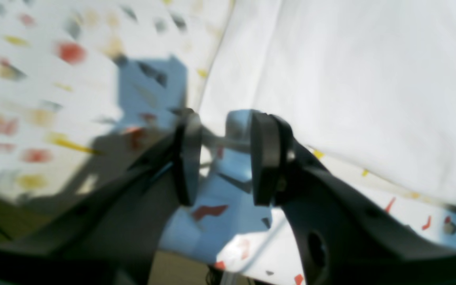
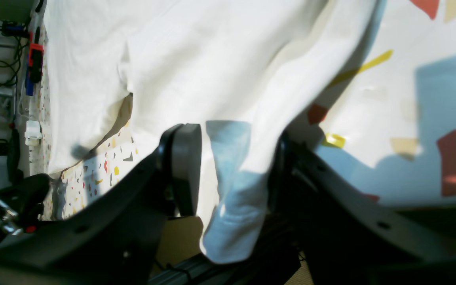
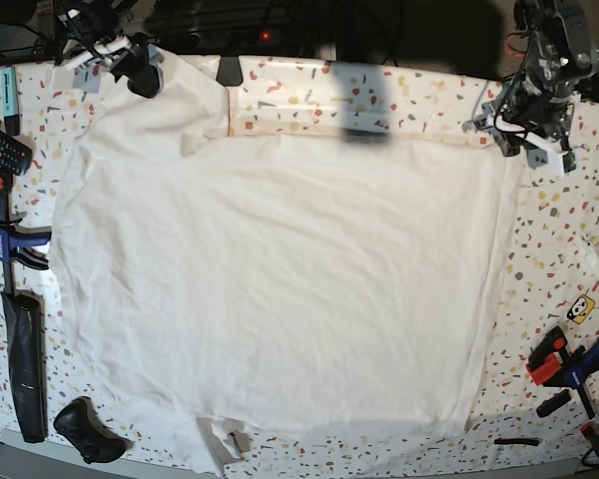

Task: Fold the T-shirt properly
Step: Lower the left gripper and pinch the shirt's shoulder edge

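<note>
The white T-shirt [image 3: 270, 289] is spread flat across most of the terrazzo tabletop [image 3: 559, 259]. At upper left of the base view, its corner is below the right gripper's [image 2: 232, 170] parted jaws. At upper right, the left gripper [image 1: 222, 158] is seen parted, gripping nothing.

I count one T-shirt [image 3: 270, 289] on one worktop [image 3: 559, 249]. My tools number two: left tool [image 3: 532, 140], right tool [image 3: 130, 60]. Clamps: two at one edge [image 3: 5, 225], two opposite [image 3: 569, 364]. One remote [image 3: 2, 148].
</note>
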